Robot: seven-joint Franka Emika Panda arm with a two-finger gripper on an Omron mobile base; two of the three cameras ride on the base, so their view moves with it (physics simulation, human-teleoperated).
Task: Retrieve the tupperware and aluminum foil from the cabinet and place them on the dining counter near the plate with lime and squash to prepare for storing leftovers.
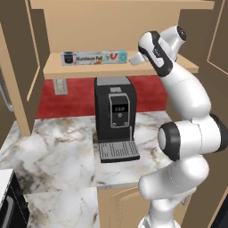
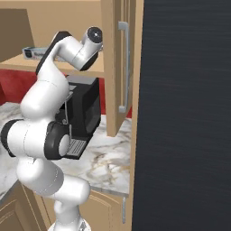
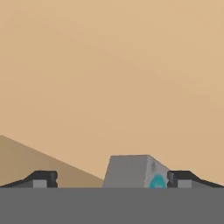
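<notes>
The aluminum foil (image 1: 93, 58) lies lengthwise on the shelf of the open tan cabinet (image 1: 89, 70), a white and pale blue carton with a dark left end. My arm reaches up into the cabinet, and the hand sits at the carton's right end. In the hand view the gripper (image 3: 111, 179) is open, with a dark fingertip (image 3: 43, 179) on either side of the carton's grey end (image 3: 131, 171), apart from it. The foil's dark end (image 2: 29, 52) also peeks out behind my arm. The tupperware, the dining counter and the plate are out of view.
A black coffee machine (image 1: 115, 118) stands on the marbled counter (image 1: 53, 147) right below the shelf. An open cabinet door with a silver handle (image 2: 119, 67) hangs to my right, beside a tall dark panel (image 2: 185, 113). The cabinet's back wall (image 3: 109, 65) is close ahead.
</notes>
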